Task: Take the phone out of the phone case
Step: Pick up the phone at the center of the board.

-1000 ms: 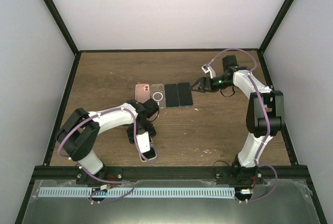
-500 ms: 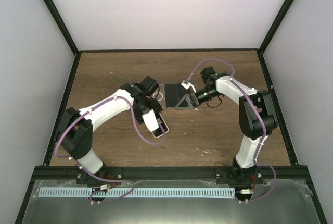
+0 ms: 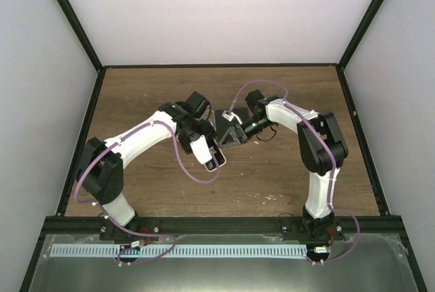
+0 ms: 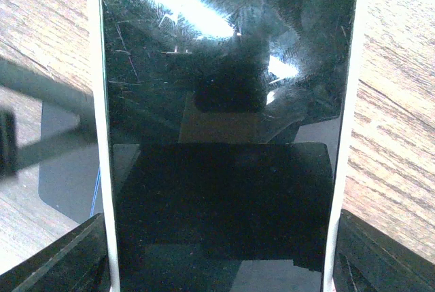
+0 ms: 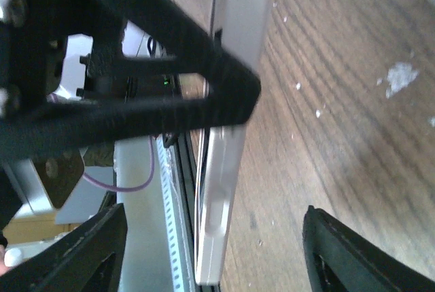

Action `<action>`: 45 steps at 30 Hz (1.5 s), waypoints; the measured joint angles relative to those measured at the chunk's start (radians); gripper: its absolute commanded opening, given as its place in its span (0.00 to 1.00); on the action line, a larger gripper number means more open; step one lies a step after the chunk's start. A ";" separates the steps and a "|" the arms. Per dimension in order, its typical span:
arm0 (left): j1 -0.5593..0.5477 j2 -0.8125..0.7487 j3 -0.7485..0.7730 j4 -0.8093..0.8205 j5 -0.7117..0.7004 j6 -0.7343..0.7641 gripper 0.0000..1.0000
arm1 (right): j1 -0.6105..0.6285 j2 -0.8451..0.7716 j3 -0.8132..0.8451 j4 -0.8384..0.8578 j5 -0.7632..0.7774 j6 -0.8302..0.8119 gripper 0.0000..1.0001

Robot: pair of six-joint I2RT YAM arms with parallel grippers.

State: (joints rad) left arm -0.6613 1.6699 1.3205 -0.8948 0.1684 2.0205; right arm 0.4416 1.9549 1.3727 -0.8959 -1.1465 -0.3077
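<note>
Worktop (image 3: 136, 95): brown wood-grain board, the grain running from 9 to 3 o'clock in the top view, bordered at 12, 3 and 9 o'clock by a black frame (image 3: 217, 66). Surface condition: small pale flecks (image 3: 267, 197) lie toward 5 o'clock of centre; the right wrist view shows pale flecks (image 5: 401, 75) on the grain at its 2 o'clock. One dark flat slab (image 4: 64, 170) with rounded corners lies on the wood, at 9 o'clock in the left wrist view; its identity cannot be told. The board's centre is screened in the top view.
</note>
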 measured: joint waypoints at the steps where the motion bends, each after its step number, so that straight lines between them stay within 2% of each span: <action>1: 0.000 0.000 0.000 0.000 0.001 0.000 0.38 | 0.002 0.009 0.011 0.008 0.000 0.007 0.58; 6: -0.003 0.000 0.001 0.000 0.001 0.000 0.38 | 0.011 0.048 0.037 0.038 0.006 0.055 0.47; 8: -0.004 0.000 0.004 -0.001 -0.002 -0.002 0.38 | 0.020 0.061 0.045 0.047 0.015 0.068 0.38; 11: -0.004 0.000 0.013 -0.009 -0.012 -0.005 0.38 | 0.035 0.075 0.058 0.050 0.019 0.087 0.31; 12: -0.003 0.000 0.015 -0.012 -0.016 -0.007 0.40 | 0.039 0.076 0.061 0.050 0.019 0.090 0.25; 14: -0.001 0.000 0.015 -0.013 -0.023 -0.015 0.49 | 0.043 0.077 0.071 0.048 0.015 0.095 0.11; 16: -0.001 0.000 0.015 -0.007 -0.030 -0.031 0.61 | 0.046 0.077 0.081 0.043 0.003 0.101 0.02; 19: 0.002 0.000 0.015 0.000 -0.040 -0.066 0.78 | 0.046 0.077 0.106 0.027 0.022 0.100 0.01; 21: 0.009 0.000 0.019 0.012 -0.039 -0.095 0.98 | 0.039 0.078 0.120 0.025 0.028 0.101 0.01; 22: 0.013 0.000 0.021 0.018 -0.038 -0.106 1.00 | 0.031 0.078 0.125 0.026 0.026 0.100 0.01; 30: 0.129 -0.050 0.047 0.143 0.019 -0.324 1.00 | -0.066 0.077 0.191 0.041 0.006 0.109 0.01; 35: 0.196 -0.097 0.057 0.204 0.076 -0.534 1.00 | -0.143 0.045 0.211 0.149 -0.045 0.190 0.01; 41: 0.263 -0.104 0.159 0.212 0.240 -0.948 0.99 | -0.209 -0.052 0.212 0.431 -0.113 0.404 0.01; 45: 0.327 -0.104 0.222 0.246 0.427 -1.290 0.87 | -0.219 -0.113 0.211 0.624 -0.147 0.551 0.01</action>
State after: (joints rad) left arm -0.3340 1.5661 1.5429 -0.6487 0.5957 0.7307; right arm 0.2230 1.8416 1.5841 -0.2718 -1.2934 0.2436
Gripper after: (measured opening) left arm 0.957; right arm 0.066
